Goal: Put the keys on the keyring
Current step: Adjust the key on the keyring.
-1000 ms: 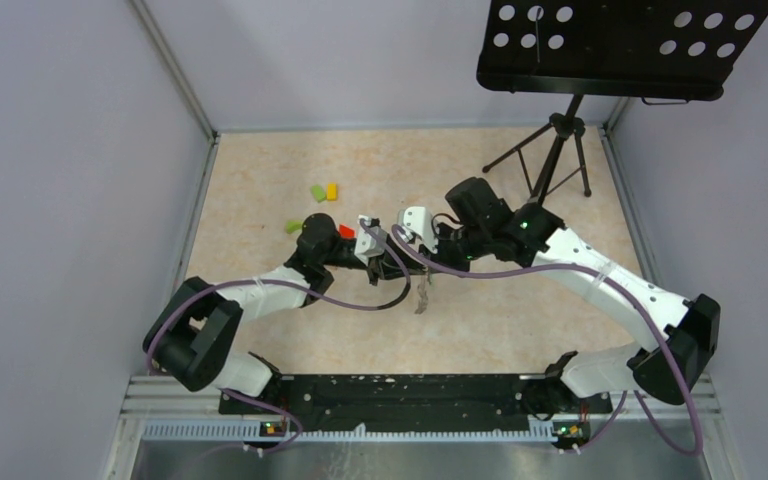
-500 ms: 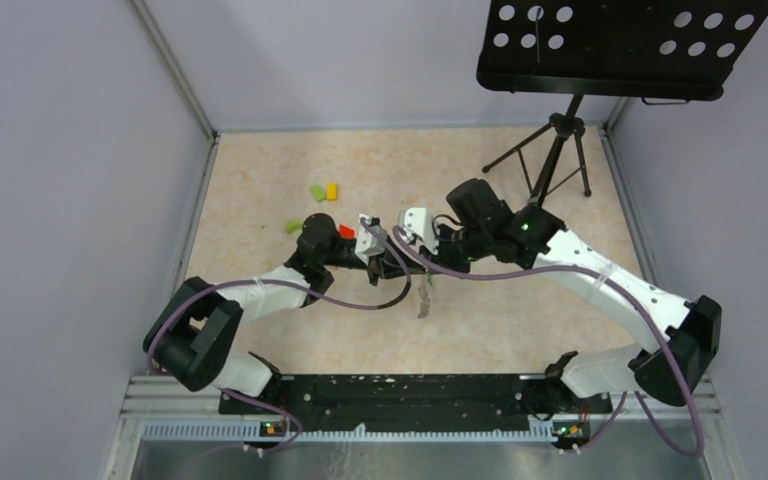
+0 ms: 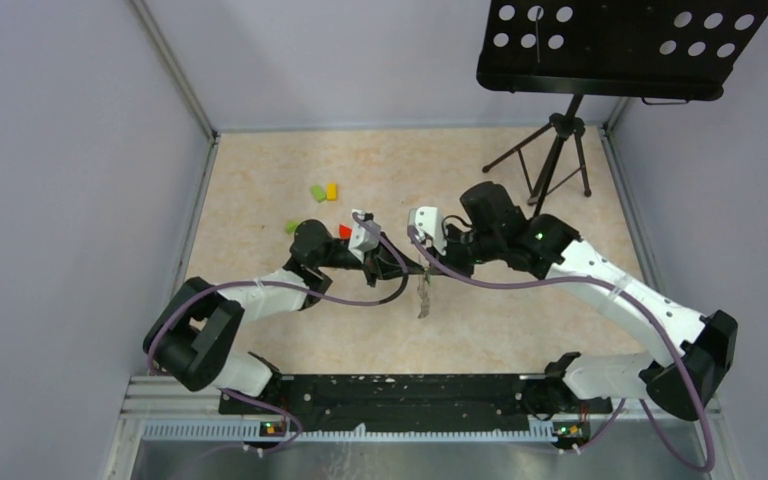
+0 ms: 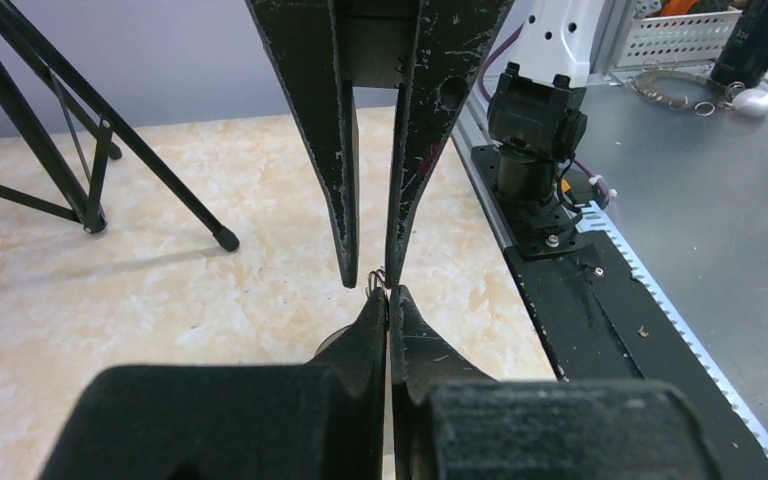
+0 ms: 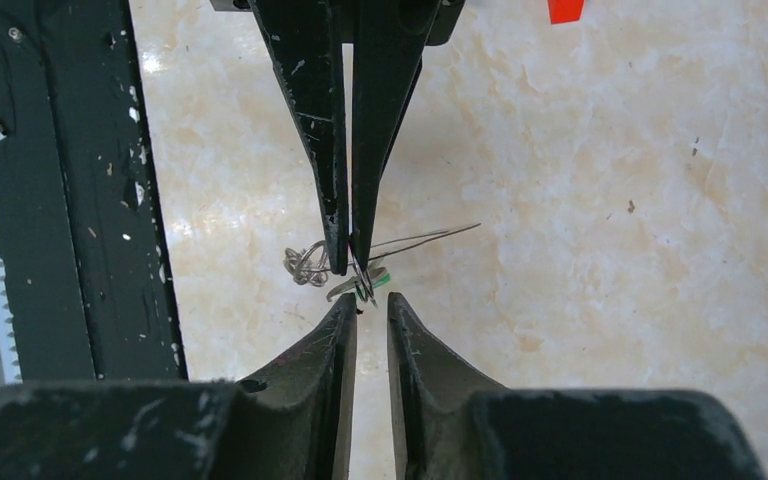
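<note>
Counter (image 3: 520, 330): both arms meet tip to tip above its middle.

Left fingers (image 5: 332, 180): pressed together, pinching the thin keyring (image 5: 430, 236) at their very tips.

Right fingers (image 5: 335, 340): slightly apart, nothing between them. They face the left pair head-on, just short of the pinch.

Keyring wire: runs crosswise to the right fingers' line and trails off to one side.

Keys (image 3: 423, 295): hang beneath the pinch point, with the green tag (image 5: 380, 281) nearest the right tips.

Judgement: the right arm is placed to take a key, but is backing away to the right.
</note>
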